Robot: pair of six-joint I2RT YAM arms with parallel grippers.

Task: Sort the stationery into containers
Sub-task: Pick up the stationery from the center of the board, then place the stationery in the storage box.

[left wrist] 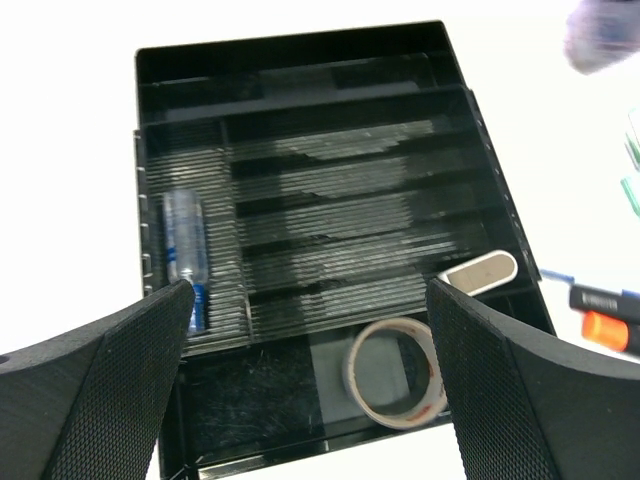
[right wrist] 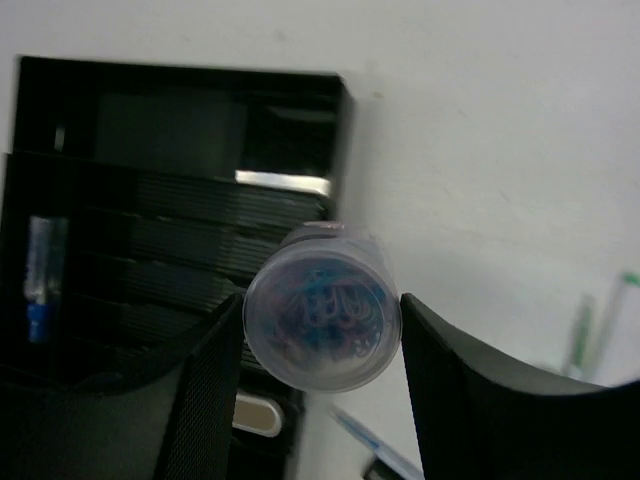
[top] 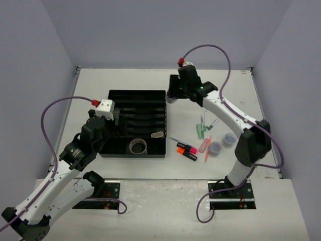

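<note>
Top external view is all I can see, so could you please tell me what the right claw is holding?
Observer: The right claw grips a small clear round tub, with what look like coloured clips inside.
Operator: Thank you. Is anything in the tray hidden from me?
Observer: Yes, a blue-capped tube lies in a narrow slot at its left side.
Operator: And the left claw?
Observer: It is wide open and empty above the tray.

One black tray [top: 111,150], one tape roll [top: 138,146], one blue-capped tube [left wrist: 187,250], three clear round tubs [top: 215,147]
</note>
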